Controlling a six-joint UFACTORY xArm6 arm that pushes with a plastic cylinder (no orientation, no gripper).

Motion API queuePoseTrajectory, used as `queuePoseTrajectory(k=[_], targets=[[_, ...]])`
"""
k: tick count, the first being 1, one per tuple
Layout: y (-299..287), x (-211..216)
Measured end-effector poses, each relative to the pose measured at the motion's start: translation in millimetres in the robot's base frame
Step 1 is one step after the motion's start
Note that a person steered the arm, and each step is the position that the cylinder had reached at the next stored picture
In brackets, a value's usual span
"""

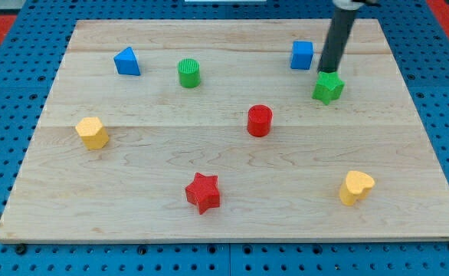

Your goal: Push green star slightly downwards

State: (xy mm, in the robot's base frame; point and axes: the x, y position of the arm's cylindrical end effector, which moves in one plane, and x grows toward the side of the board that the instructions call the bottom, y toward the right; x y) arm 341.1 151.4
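Wooden surface (232, 222) lay on blue pegboard. No fingers were fitted; my tip (328, 72) sat touching the green star (328, 87) on its upper edge, placed for a downward shove. Blue cube (302, 55) stood just left, red cylinder (260, 120) farther below-left.

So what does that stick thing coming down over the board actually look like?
It is a plain, straight, dark grey-black rod, round like a thick pen, entering from the view's top. My tip is blunt. No cables, markings or fingers show.
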Motion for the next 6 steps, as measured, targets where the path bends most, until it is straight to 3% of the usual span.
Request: queuePoseTrajectory(k=[2,3,4,6], targets=[[4.1,72.8],[16.1,61.0],[9.2,18.9],[-73.4,-66.9]])
